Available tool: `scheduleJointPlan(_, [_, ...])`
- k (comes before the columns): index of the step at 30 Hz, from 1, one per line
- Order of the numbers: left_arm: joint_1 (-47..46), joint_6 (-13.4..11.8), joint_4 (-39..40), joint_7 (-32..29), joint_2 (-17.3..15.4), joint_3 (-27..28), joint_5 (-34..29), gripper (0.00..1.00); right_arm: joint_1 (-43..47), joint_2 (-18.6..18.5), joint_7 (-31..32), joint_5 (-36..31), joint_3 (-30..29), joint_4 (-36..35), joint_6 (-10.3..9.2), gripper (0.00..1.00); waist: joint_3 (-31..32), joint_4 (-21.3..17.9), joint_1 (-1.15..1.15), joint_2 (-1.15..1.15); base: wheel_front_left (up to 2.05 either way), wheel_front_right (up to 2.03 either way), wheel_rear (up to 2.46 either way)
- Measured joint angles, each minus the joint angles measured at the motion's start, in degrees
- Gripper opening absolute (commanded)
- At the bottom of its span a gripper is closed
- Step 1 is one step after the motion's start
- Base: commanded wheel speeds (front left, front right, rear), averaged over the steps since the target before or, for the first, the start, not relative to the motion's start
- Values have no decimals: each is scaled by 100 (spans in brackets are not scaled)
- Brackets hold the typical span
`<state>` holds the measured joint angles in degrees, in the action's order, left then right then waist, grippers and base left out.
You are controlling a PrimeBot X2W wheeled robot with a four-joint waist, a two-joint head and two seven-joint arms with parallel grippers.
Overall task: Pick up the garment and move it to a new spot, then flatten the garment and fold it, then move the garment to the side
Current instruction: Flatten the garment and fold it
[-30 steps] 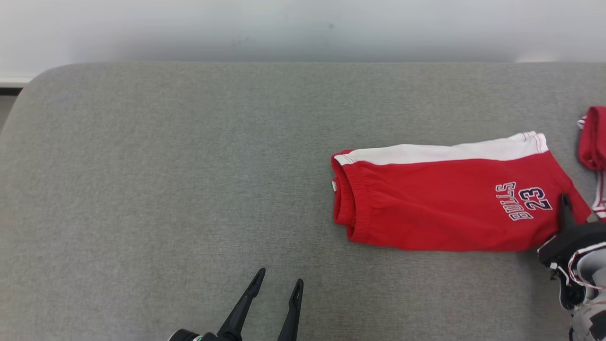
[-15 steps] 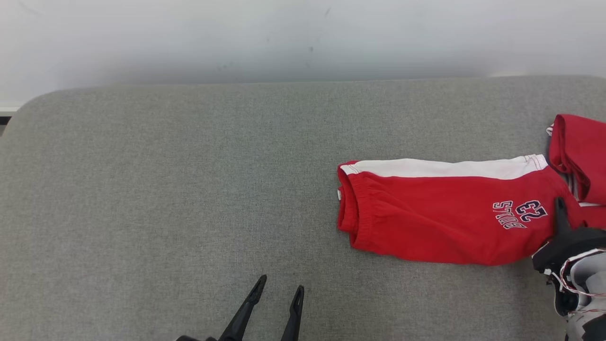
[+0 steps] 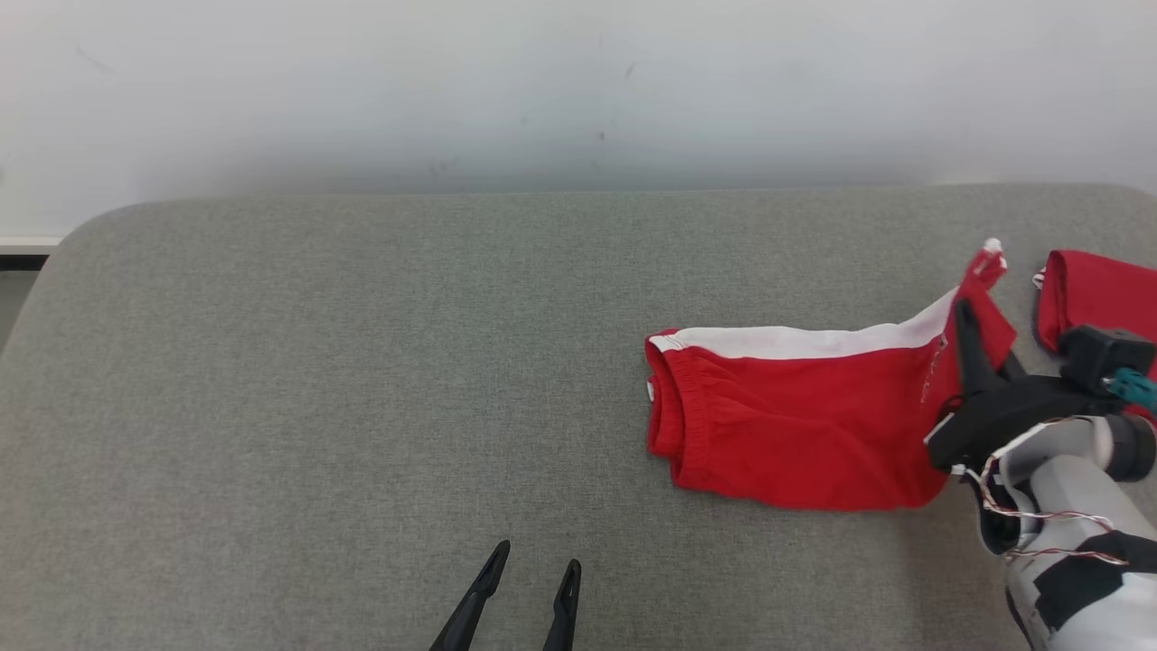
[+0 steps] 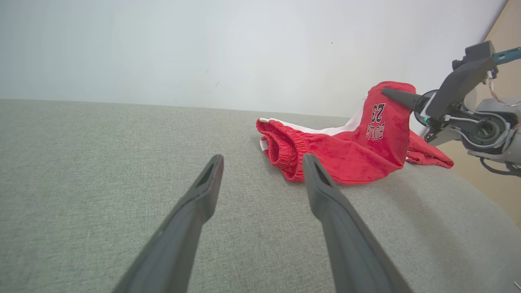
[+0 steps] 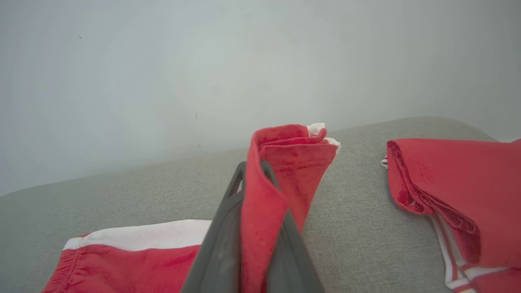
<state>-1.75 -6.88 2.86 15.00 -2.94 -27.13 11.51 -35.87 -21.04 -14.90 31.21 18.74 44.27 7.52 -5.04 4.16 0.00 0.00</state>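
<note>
Right gripper (image 3: 964,318) clamped on garment (image 3: 795,425) leg end; rest lies toward 9 o'clock, long axis 9-3. Left gripper (image 3: 531,565) apart, farther off.

A pale grey-white wall (image 3: 578,81) spans the upper part of the head view, plain but for a few small dark specks, with a soft shadow along its foot. Below it lies the counter (image 3: 316,407), covered in grey woven fabric, its upper left corner rounded. At the left edge runs a white skirting strip (image 3: 27,242). A tan surface (image 4: 511,134) shows at the right edge of the left wrist view. The light is even.
</note>
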Motion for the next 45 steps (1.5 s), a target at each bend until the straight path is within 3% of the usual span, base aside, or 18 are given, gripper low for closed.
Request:
scheduleJointPlan(12, [37, -9, 2, 0, 1, -53, 55, 100, -224, 408, -1, 80, 1216, -315, 0, 0, 105, 310, 0, -1, 0, 0, 0])
scheduleJointPlan(21, [74, 10, -20, 0, 2, -51, 63, 100, 243, 693, -5, -1, 2227, -322, 0, 0, 170, 467, 0, 0, 0, 0, 0])
scheduleJointPlan(28, [74, 24, -18, 0, 2, -67, 63, 100, 396, 848, -5, 16, 2507, -135, 0, 0, 167, 505, 0, 0, 0, 0, 0])
scheduleJointPlan(29, [74, 24, -19, 0, 2, -67, 63, 100, 407, 866, -5, 16, 2509, -115, 0, 16, 170, 506, 0, 0, 0, 0, 0])
scheduleJointPlan(32, [80, 25, -19, 0, 2, -66, 63, 100, 461, 925, -5, 18, 2516, -111, 0, 45, 186, 500, 1, 0, 0, 0, 0])
scheduleJointPlan(33, [88, 24, -19, 0, 2, -62, 63, 100, 474, 946, -5, 18, 2519, -115, 0, 66, 191, 492, 1, -1, 0, 0, 0])
scheduleJointPlan(34, [99, 22, -18, 0, 3, -48, 62, 100, 478, 970, -7, 29, 2541, -121, 0, 96, 196, 479, 1, 0, 0, 0, 0])
scheduleJointPlan(40, [155, -26, -18, 0, 2, 5, 63, 100, 594, 1009, -5, 337, 2786, -352, 0, 100, 217, 357, 1, 0, 0, 0, 0])
scheduleJointPlan(45, [178, -56, -16, 0, 3, 56, 75, 100, 595, 781, -7, 354, 2596, -892, 0, 100, 254, 207, 1, 0, 0, 0, 0])
